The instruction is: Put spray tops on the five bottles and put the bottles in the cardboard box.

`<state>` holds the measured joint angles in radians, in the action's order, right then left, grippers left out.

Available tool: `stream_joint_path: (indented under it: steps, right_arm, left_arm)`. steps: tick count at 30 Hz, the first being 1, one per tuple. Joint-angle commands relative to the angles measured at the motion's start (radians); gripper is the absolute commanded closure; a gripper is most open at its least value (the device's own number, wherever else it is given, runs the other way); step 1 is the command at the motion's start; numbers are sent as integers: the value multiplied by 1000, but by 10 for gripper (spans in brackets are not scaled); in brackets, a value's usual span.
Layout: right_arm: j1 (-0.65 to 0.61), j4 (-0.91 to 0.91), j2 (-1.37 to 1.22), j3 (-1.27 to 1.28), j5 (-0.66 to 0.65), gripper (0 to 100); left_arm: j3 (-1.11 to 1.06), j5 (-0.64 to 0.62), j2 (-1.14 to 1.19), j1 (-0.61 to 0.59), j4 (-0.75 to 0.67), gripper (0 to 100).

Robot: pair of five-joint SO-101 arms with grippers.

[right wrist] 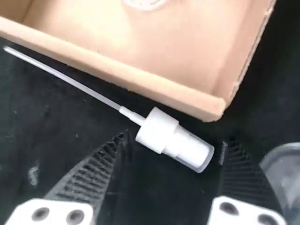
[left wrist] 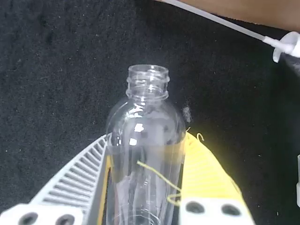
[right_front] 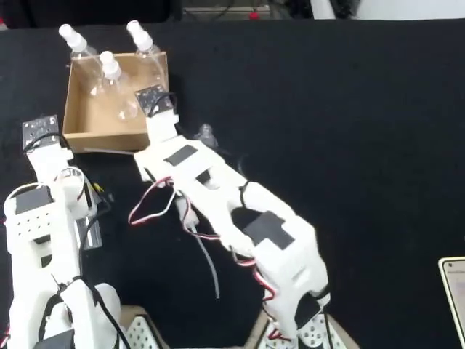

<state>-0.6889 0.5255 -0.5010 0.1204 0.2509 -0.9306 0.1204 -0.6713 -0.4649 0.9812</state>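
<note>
Left gripper (left wrist: 146, 140) clamps the slick, light-looking bottle (left wrist: 147, 84). At the box (right wrist: 140, 70)'s five o'clock, right gripper (right wrist: 177, 140) gapes around the spray top (right wrist: 164, 133); grip its collar.

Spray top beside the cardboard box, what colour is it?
The spray top is white, best seen in the right wrist view.

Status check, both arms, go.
Left gripper shut on uncapped bottle. Right gripper open, jaws straddling spray top on table beside cardboard box. Three capped bottles in box. Box wall close, may crowd grasp.
</note>
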Motion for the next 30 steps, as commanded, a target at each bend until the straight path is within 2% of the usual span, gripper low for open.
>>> stream_joint_path:
  steps: [1,5,11,19,21,25,30]
  right_arm:
    - [0,18,16,-58,6,709]
    - [-40,155,59,-62,-3,708]
    - [-86,272,122,-53,-204,706]
    - [11,219,136,-73,-226,704]
    - [18,176,134,-64,-275,704]
    - [0,101,130,-24,-348,705]
    - [-57,44,128,19,-354,708]
  left_arm:
    - [21,-2,-29,-12,-17,920]
    - [19,-2,-29,-12,-17,920]
    - [16,-2,-29,-12,-18,920]
    - [18,-2,-29,-12,-18,920]
    - [19,-2,-29,-12,-18,920]
    - [19,-2,-29,-12,-18,920]
    - [18,0,-29,-13,-18,920]
